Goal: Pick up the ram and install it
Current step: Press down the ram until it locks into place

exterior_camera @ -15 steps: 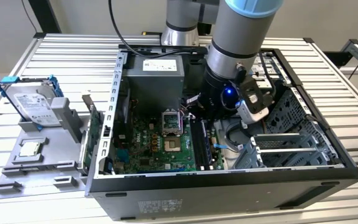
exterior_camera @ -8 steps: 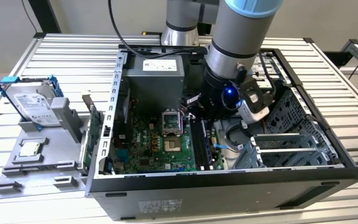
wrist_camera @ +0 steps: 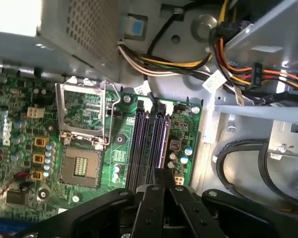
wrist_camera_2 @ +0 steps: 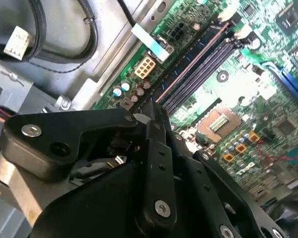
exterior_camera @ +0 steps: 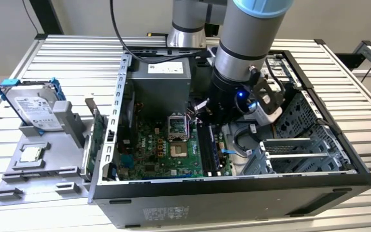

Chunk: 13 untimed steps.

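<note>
Ram (wrist_camera_2: pixel 188 64) seated in black memory slots (wrist_camera: pixel 149 144) on motherboard (exterior_camera: pixel 166 154), beside open processor socket (wrist_camera: pixel 82 166). Your gripper (wrist_camera: pixel 159 173) directly above slot end, fingers drawn together, gripping nothing you can see. Hard drive (exterior_camera: pixel 34 108) on grey tray (exterior_camera: pixel 37 179), outside computer case (exterior_camera: pixel 237 203).

Tool (wrist_camera: pixel 161 173) tips hidden behind own body

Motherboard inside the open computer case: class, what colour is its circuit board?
Green motherboard, clearest in the first wrist view.
</note>
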Each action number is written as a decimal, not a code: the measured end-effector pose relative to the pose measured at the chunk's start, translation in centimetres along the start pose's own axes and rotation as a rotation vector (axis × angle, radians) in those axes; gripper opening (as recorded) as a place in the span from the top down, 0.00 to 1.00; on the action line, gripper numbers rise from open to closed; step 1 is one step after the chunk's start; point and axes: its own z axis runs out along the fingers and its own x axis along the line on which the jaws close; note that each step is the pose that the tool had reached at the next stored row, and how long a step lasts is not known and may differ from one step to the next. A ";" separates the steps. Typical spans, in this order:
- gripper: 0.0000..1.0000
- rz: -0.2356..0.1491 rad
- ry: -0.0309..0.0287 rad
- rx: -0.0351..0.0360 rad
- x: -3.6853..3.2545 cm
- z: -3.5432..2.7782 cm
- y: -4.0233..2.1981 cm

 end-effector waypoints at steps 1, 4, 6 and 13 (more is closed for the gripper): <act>1.00 -0.019 0.0000 0.0002 0.00 -0.01 0.00; 1.00 -0.073 0.0000 0.0003 0.00 -0.02 0.00; 1.00 -0.110 0.0001 0.0007 0.00 -0.02 0.00; 1.00 -0.237 0.0001 0.0013 0.00 -0.02 0.00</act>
